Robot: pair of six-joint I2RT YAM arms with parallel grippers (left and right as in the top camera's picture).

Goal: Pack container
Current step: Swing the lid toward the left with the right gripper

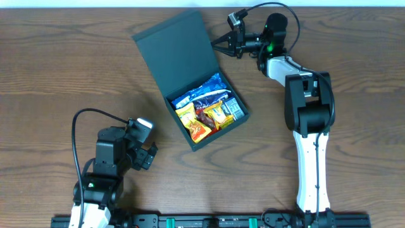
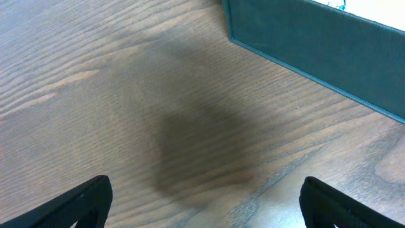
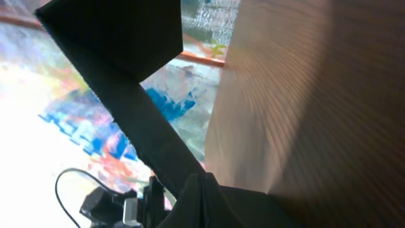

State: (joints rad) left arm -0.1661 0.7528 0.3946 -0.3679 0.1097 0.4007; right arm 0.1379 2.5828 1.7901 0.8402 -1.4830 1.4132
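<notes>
**A:** Two claws are showing. The left claw (image 1: 149,156) is hovering over the brown, wood-grain table (image 1: 57,69), its black fingers (image 2: 82,202) spreading wide with nothing between them.

**B:** And the container?

**A:** The container (image 1: 221,132) is sitting ahead of that claw and off to its right, well apart from it. It is looking matte, dark teal-black and square, made of stiff card with crisp edges. Its flap lid (image 1: 177,50) is standing open, raised off the table. Glossy, crinkled snack packets (image 1: 207,109) in blue, yellow and orange are filling the tray.

**B:** What is the right claw doing?

**A:** The right claw (image 1: 215,43) is pinching fully shut, gripping nothing that I can see. The lid's edge is lying just beside its tips. Whether the tips are touching the lid, I cannot tell.
</notes>
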